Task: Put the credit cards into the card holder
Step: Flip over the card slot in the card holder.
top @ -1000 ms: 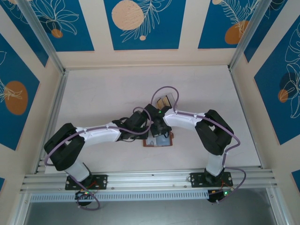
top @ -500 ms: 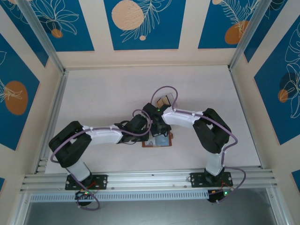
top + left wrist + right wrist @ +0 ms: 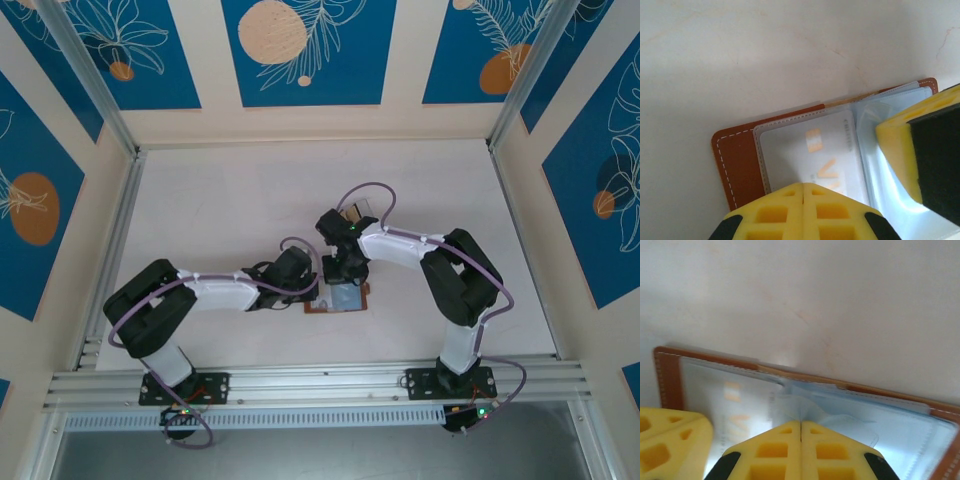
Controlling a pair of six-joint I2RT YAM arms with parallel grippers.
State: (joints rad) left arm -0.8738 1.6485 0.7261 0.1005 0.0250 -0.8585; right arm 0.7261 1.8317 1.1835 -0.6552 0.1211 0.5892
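The card holder (image 3: 338,299) lies open on the table, brown leather rim (image 3: 737,160) around pale grey-blue clear sleeves (image 3: 900,432). One credit card (image 3: 810,150) with an orange chip sits in the left-hand sleeve. My left gripper (image 3: 803,187) is shut, its tips against that card. My right gripper (image 3: 800,422) is shut over the middle of the holder, where a fold of sleeve rises to its tips; I cannot tell if it is pinched. From above, the left gripper (image 3: 312,292) and right gripper (image 3: 346,276) almost meet over the holder. Another tan credit card (image 3: 348,215) lies behind the right wrist.
A clear plastic box (image 3: 360,208) holds the tan card, just beyond the right wrist. The right gripper's yellow finger (image 3: 897,150) shows in the left wrist view, and the left gripper's finger (image 3: 670,440) in the right wrist view. Aluminium rails (image 3: 115,230) border the white table.
The right gripper has turned a little, staying over the middle of the holder. The left arm has barely moved; its gripper stays at the holder's left half.
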